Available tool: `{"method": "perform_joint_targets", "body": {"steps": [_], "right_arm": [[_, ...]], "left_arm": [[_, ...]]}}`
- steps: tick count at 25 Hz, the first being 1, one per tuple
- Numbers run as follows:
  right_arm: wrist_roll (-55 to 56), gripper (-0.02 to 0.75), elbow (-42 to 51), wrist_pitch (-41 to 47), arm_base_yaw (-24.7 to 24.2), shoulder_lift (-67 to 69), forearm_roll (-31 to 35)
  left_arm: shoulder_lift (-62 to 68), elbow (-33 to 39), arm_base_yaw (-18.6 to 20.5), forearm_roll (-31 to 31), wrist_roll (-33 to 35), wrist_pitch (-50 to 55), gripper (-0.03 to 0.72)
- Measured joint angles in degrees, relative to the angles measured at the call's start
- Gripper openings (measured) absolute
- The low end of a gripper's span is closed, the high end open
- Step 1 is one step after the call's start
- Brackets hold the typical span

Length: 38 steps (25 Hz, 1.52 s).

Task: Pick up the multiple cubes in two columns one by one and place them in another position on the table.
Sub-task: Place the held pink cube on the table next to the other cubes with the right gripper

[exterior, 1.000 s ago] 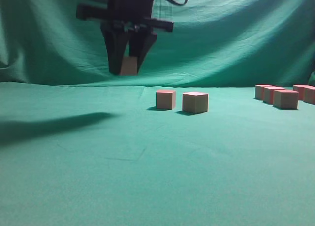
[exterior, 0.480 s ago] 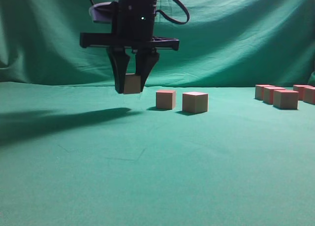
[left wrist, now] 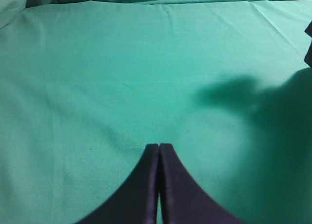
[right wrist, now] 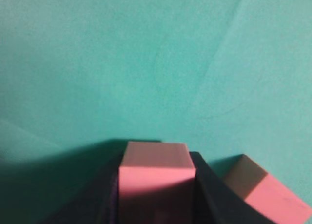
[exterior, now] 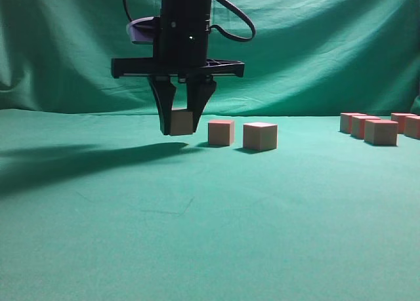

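Right tool grips a cube just above the tabletop, apparently not yet touching; lower squarely, clear of the neighbouring cube alongside, before releasing.

R gripper clamped on a pink cube w/ dark jaws either side, held over green table cloth, its shadow falling to the left, w/ a 2nd cube just beside it at lower right, tan side & pink face showing
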Motion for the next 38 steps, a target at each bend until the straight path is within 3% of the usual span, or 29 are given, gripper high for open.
{"method": "perform_joint_targets", "body": {"steps": [21,30,38], "right_arm": [[0.2,0.26,-0.1,-0.5,0.0,1.6,0.5],[0.0,0.559,-0.4,-0.9,0.0,1.6,0.5],[-1.5,0.546,-0.4,-5.6,0.5,0.2,0.3]], "left_arm": [[0.0,0.0,0.0,0.0,0.0,0.0,0.0],[0.0,0.0,0.0,0.0,0.0,0.0,0.0],[0.0,0.0,0.0,0.0,0.0,0.0,0.0]]}}
